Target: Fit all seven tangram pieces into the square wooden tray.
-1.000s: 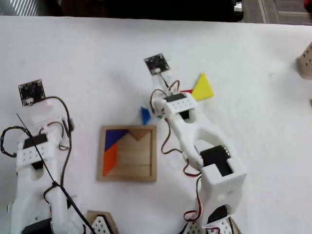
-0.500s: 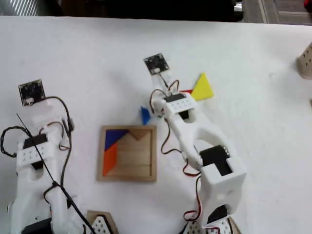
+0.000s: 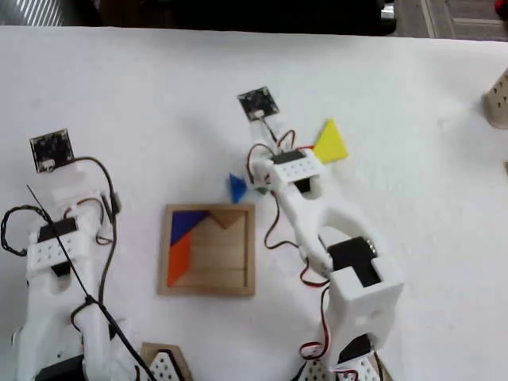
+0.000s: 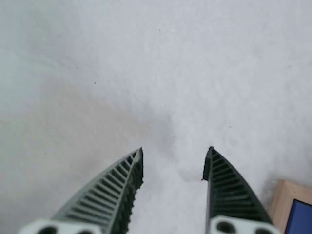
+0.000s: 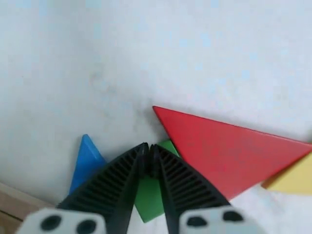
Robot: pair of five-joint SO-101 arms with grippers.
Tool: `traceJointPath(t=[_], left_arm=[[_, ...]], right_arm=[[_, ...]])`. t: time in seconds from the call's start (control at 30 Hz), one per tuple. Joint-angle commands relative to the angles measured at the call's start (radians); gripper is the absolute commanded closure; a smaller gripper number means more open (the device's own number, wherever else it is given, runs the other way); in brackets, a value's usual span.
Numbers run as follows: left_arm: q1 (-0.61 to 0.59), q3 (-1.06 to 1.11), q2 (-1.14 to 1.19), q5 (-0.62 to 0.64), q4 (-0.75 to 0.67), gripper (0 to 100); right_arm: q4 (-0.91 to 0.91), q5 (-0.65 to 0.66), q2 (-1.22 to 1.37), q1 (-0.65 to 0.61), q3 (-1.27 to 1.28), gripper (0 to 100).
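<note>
The square wooden tray (image 3: 244, 251) lies between the two arms. It holds a blue piece (image 3: 187, 223), an orange piece (image 3: 179, 259) and a brown piece (image 3: 227, 217). Beyond its far right corner lie a small blue triangle (image 3: 236, 187), a green piece (image 5: 149, 197), a red triangle (image 5: 229, 151) and a yellow triangle (image 3: 330, 143). My right gripper (image 5: 148, 147) is shut, its tips low over the green piece between the blue and red triangles. My left gripper (image 4: 174, 152) stands open over bare table, left of the tray's corner (image 4: 286, 201).
The white table reaches far on all sides of the pieces. A pale perforated object (image 3: 498, 99) stands at the right edge. The left arm (image 3: 54, 246) rests left of the tray, and the right arm (image 3: 349, 270) stretches along its right side.
The right arm has shifted slightly to the right, and a little more of the small blue triangle shows. The left arm has kept still.
</note>
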Motion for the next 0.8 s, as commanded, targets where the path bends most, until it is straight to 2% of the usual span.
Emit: traceJointPath(t=[0.0, 0.3, 0.53, 0.77], left_arm=[[-0.01, -0.034, 0.001, -0.005, -0.028, 79], [-0.01, -0.034, 0.001, -0.005, -0.028, 79], [-0.01, -0.034, 0.001, -0.005, -0.029, 79], [-0.01, -0.034, 0.001, -0.005, -0.029, 79]], right_arm=[[0.091, -0.008, -0.031, 0.044, -0.012, 98.1], [0.257, -0.008, -0.074, 0.064, -0.015, 98.1], [0.452, -0.008, -0.145, 0.084, -0.009, 98.1], [0.469, -0.008, -0.162, 0.111, 0.02, 98.1]])
